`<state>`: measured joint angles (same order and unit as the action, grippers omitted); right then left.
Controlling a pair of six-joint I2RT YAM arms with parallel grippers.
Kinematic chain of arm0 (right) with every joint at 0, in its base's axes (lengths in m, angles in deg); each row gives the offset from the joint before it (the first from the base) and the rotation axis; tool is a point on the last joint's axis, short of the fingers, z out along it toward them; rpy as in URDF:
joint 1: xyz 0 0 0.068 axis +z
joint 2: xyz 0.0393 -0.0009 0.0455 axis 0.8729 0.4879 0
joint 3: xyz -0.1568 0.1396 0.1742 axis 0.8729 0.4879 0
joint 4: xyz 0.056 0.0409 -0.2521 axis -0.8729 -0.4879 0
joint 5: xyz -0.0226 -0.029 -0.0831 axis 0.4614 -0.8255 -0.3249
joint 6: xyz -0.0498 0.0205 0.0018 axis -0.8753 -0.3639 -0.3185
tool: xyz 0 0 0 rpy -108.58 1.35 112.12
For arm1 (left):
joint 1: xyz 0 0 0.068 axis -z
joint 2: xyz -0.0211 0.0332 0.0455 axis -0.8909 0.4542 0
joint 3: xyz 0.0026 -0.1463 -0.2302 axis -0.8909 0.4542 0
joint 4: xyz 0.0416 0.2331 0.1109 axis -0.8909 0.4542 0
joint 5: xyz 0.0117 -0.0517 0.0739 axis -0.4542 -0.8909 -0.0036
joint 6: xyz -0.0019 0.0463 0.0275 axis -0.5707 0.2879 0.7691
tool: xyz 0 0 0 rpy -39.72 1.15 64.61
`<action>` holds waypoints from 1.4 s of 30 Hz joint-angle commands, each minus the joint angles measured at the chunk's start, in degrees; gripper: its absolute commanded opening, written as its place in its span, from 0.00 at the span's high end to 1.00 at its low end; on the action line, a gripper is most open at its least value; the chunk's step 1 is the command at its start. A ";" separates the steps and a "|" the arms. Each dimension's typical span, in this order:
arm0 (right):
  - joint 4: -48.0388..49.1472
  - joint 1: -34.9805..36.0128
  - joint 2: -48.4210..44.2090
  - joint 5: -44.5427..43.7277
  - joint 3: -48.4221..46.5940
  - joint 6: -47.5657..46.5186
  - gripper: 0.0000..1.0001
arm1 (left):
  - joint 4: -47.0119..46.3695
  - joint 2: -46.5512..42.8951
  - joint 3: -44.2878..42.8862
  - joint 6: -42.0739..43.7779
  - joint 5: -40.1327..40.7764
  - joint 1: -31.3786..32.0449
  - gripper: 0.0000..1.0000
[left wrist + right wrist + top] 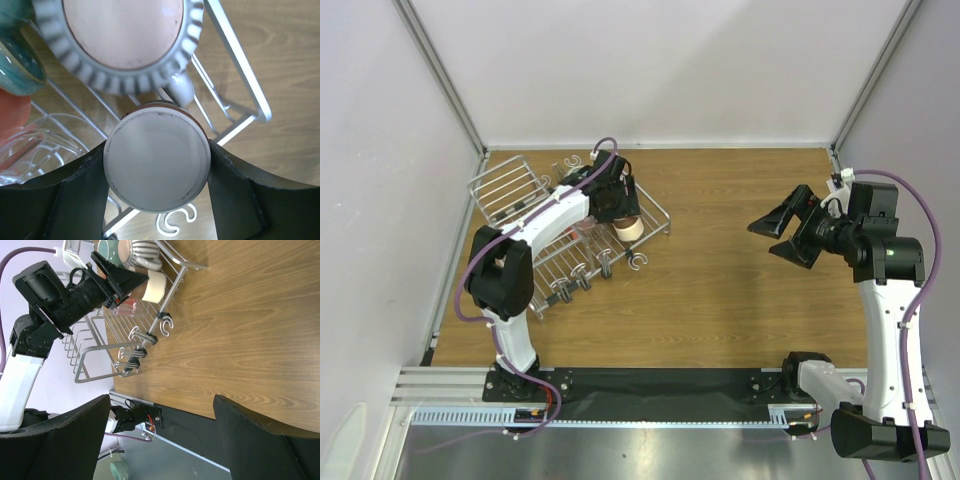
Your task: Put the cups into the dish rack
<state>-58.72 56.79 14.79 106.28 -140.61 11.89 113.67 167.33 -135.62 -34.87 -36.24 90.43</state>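
Two arms stand at the near edge of the counter. Toward the right edge, about halfway back, the right end effector hangs above the wood with its jaws spread wide and nothing between them. On the left side, the dish rack reaches back toward the far left corner, with black clips along its near end. The left end effector is over the rack's right rim, its fingers pressed against both sides of a cream cup. Whether that cup rests on the rods cannot be told. Just beyond it in the rack sits a white ribbed mug, its base toward the wrist camera. A dark teal mug, a sliver of red mug and a clear glass lie alongside.
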 commanded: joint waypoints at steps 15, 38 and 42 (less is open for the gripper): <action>1.55 -0.38 -0.11 2.27 1.01 0.12 0.09 | -2.58 1.30 2.43 -0.82 5.04 -0.37 1.00; 3.48 -0.65 -2.22 4.02 2.51 2.06 0.10 | -2.83 -0.63 5.24 -0.12 2.23 0.77 0.14; 3.40 -0.65 -2.74 4.02 2.59 2.41 0.10 | -2.22 -0.63 4.98 0.14 2.14 0.86 0.08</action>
<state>-56.98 56.42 13.22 108.69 -137.73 13.68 109.91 166.54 -131.25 -36.13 -34.32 91.70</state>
